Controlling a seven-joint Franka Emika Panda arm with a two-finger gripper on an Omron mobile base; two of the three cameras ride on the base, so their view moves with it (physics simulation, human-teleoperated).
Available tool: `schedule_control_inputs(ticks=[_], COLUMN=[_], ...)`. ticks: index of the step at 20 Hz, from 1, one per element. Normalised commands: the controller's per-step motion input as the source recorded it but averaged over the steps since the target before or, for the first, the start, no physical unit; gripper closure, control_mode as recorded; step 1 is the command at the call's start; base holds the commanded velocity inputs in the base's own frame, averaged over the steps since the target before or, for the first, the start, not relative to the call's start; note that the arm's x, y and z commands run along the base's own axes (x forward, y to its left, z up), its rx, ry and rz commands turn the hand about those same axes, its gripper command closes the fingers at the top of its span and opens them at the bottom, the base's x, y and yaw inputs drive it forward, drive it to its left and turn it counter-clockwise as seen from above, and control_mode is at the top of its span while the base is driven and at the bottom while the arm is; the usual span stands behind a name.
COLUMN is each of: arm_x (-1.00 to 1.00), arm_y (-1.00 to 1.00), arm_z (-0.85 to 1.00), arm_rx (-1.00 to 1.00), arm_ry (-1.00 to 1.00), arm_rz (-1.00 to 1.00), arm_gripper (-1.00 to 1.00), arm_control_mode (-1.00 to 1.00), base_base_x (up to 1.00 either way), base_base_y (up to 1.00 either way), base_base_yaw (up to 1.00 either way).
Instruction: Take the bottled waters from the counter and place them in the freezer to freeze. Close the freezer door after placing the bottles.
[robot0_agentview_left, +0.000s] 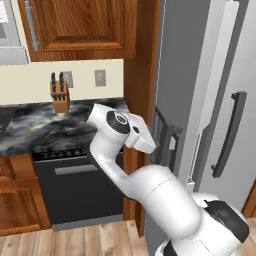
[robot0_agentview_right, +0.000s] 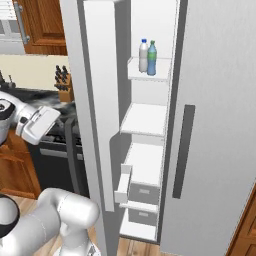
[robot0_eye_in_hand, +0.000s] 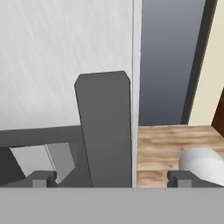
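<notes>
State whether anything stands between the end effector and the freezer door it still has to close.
Nothing visible does. The open end effector sits right at the freezer door's dark handle, and both bottled waters already stand on a freezer shelf.

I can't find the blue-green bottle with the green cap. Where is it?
In the right base view, the blue-green bottle stands on the freezer's top white shelf, just right of the white bottle.
</notes>
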Motion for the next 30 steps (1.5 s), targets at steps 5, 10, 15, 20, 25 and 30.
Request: schedule_control_inputs(ticks=[5,10,15,20,25,30], arm_x=[-0.01,-0.08,-0.03,-0.03,-0.02,0.0], arm_y=[-0.39,-0.49,-0.48,-0.53,-0.6,-0.55], arm_z=[-0.01,0.0,0.0,0.0,0.0,0.02], arm_rx=[0.0,0.0,0.0,0.0,0.1,0.2], arm_ry=[0.0,0.0,0.01,0.02,0.07,0.01], arm_rz=[0.0,0.0,0.0,0.0,0.0,0.04], arm_gripper=[-1.0,-1.0,-1.0,-1.0,-1.0,-1.0], arm_control_mode=[-1.0,-1.0,-1.0,-1.0,-1.0,-1.0], base_base_x=[0.0,0.0,0.0,0.0,0.0,0.0], base_base_y=[0.0,0.0,0.0,0.0,0.0,0.0], base_base_yaw=[0.0,0.0,0.0,0.0,0.0,0.0])
